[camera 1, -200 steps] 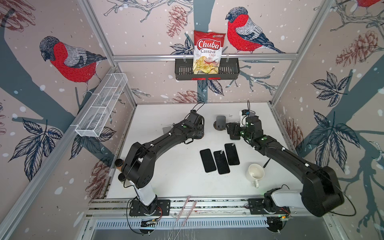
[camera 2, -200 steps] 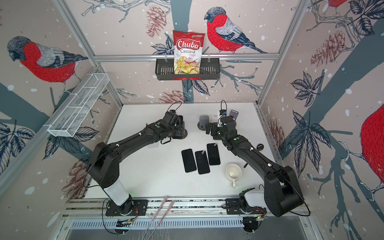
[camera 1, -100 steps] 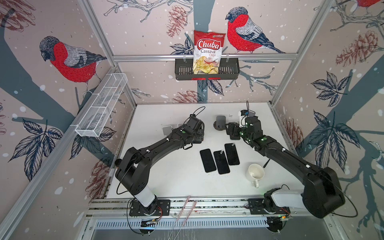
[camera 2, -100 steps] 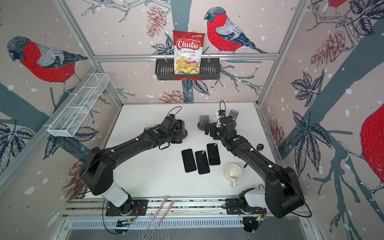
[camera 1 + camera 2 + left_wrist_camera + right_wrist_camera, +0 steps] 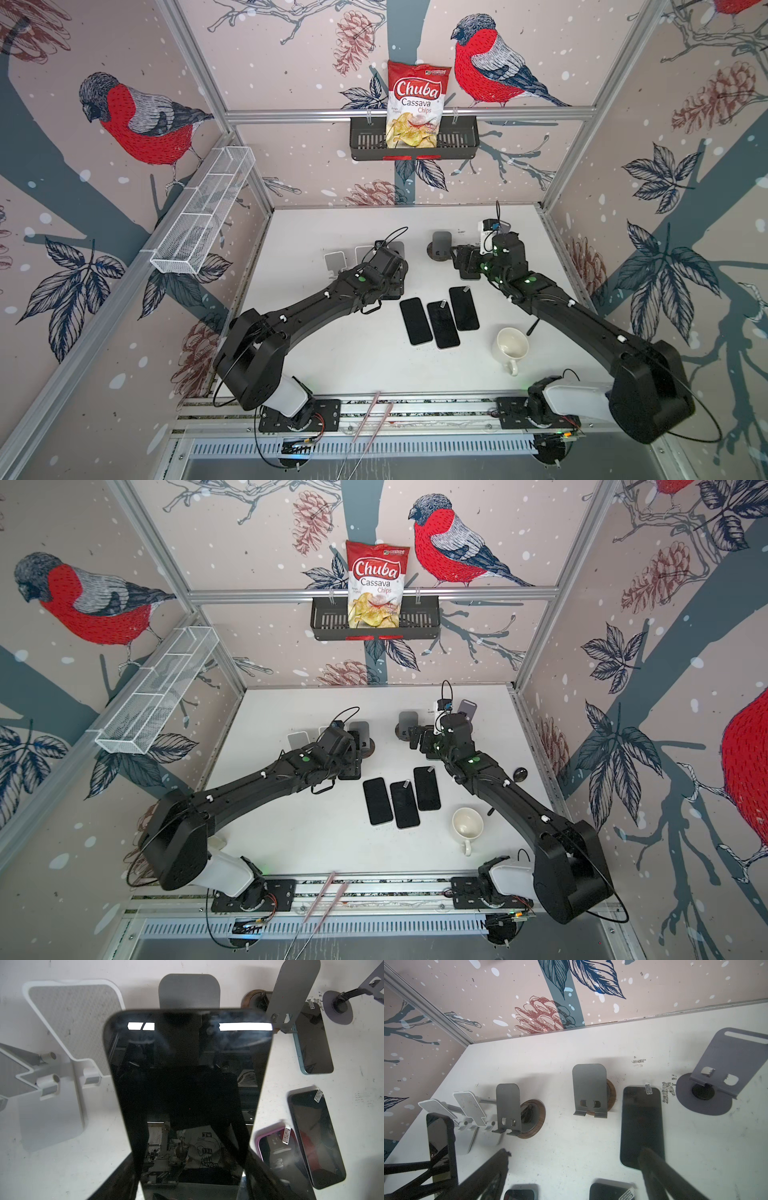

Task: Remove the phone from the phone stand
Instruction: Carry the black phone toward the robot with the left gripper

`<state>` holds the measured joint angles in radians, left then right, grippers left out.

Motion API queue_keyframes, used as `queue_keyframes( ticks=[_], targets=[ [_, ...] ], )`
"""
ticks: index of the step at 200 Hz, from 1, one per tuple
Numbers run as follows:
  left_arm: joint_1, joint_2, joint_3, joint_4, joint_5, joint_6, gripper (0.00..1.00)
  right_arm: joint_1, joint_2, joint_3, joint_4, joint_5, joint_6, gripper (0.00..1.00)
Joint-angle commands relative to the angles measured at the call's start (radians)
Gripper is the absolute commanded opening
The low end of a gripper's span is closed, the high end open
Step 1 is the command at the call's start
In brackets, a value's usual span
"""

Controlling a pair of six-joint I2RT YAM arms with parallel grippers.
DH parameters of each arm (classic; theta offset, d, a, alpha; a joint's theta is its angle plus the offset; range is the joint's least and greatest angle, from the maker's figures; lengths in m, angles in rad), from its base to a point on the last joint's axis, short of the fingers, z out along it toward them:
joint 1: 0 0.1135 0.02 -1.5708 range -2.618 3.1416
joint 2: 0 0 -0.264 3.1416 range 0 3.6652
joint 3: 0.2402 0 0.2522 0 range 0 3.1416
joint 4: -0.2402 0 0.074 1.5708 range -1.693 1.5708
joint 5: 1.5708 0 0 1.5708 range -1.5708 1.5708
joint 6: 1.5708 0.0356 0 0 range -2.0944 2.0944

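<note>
Left wrist view: left gripper (image 5: 191, 1180) clamps the phone (image 5: 187, 1088) by its long edges, clear above the stands (image 5: 72, 1028), right gripper (image 5: 571, 1184) spread wide and empty; rigid, glossy glass, probably slippery and fragile, best held edgewise.

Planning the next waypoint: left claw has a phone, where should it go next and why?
Probably swing the left claw toward the bare table beside the three flat phones, then lower. It grips a phone already clear of the grey stand, which sits empty behind it.
</note>
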<state>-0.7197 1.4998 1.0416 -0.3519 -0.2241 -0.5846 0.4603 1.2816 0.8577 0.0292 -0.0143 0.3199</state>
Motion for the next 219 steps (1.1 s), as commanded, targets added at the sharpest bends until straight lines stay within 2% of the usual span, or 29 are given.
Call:
queue_keyframes(
  ticks=[1,106,219],
  targets=[
    [-0.006,-0.032,-0.026,0.017,-0.024,-0.035,0.63,0.005,-0.010,-0.004,0.020,0.004,0.009,0.99],
    [-0.029,-0.137,-0.185,-0.001,-0.006,-0.147,0.63,0.015,-0.024,-0.010,0.030,0.007,0.008,0.99],
    [-0.081,-0.072,-0.218,-0.058,0.042,-0.269,0.63,0.018,-0.057,-0.011,0.031,0.010,0.004,0.99]
  ],
)
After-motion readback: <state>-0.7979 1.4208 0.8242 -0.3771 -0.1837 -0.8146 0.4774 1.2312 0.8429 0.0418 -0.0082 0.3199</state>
